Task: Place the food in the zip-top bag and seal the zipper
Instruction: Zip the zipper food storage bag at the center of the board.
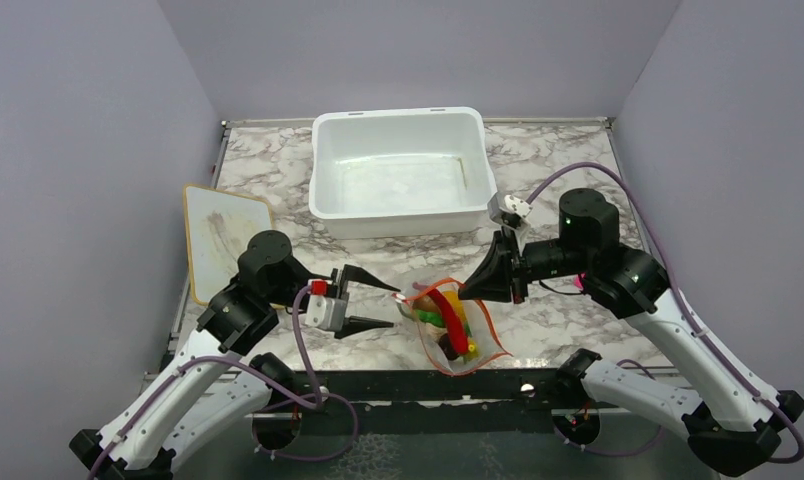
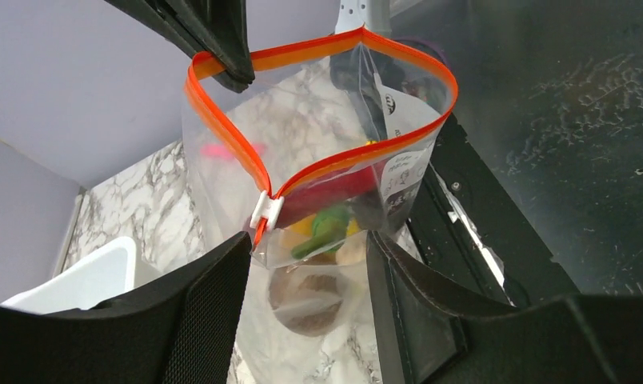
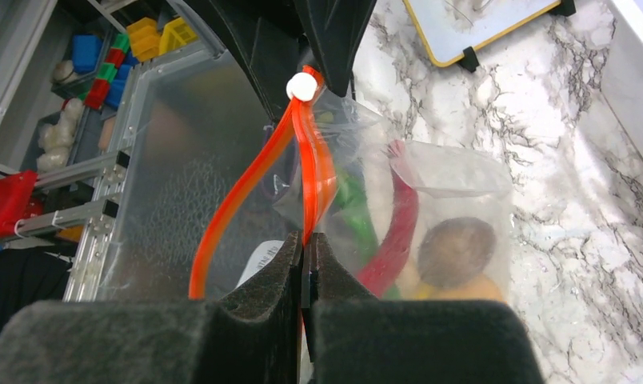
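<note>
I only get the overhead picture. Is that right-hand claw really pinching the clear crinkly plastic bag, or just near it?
Observer: Pinching. Its wrist camera shows the right gripper shut on the thin orange-red zipper strip of the clear plastic bag.
Visitor: Is the bag sealed?
Observer: No. The left wrist camera shows the strip spread in an open loop.
Visitor: What is the left claw aiming at?
Observer: A small white slider on the strip sits just above the gap between the fingers of the open left gripper.
</note>
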{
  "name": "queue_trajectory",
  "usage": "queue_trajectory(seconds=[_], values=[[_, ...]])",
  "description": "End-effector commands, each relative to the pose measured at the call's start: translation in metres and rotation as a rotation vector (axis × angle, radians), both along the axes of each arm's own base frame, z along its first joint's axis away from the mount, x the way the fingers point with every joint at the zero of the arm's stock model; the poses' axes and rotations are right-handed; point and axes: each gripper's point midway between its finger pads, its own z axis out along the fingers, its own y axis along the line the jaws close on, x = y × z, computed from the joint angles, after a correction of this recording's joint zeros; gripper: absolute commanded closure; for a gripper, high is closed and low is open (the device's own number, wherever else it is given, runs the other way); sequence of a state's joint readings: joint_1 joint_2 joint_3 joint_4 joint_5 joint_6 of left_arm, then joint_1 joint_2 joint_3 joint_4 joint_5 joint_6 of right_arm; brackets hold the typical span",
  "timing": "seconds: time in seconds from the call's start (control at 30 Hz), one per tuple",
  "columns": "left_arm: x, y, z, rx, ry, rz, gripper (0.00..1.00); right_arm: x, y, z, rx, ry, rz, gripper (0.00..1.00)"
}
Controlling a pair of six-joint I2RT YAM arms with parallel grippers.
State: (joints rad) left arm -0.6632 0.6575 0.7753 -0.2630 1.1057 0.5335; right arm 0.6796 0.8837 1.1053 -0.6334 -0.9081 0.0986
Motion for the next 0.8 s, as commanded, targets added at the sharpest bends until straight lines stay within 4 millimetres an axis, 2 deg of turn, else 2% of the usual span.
queue_trajectory(seconds=[0.0,0.13,0.4,0.53,0.77], values=[[-0.009,0.0,0.011,-0.02,-0.018,-0.06,0.45,-0.004,0.005,0.006,0.04,-0.031,0.056,0.99],[-0.007,-0.002,0.009,-0.016,-0.013,-0.065,0.5,-0.006,0.005,0.004,0.044,-0.02,0.069,0.99],[-0.005,-0.006,0.009,-0.013,0.008,-0.078,0.7,-0.006,0.006,-0.004,0.035,-0.002,0.073,0.99],[-0.004,-0.006,0.01,-0.019,0.012,-0.073,0.75,-0.005,0.007,-0.012,0.019,0.021,0.074,0.99],[-0.004,-0.007,0.009,-0.015,0.033,-0.078,0.99,-0.001,0.008,-0.019,0.003,0.027,0.057,0.99]])
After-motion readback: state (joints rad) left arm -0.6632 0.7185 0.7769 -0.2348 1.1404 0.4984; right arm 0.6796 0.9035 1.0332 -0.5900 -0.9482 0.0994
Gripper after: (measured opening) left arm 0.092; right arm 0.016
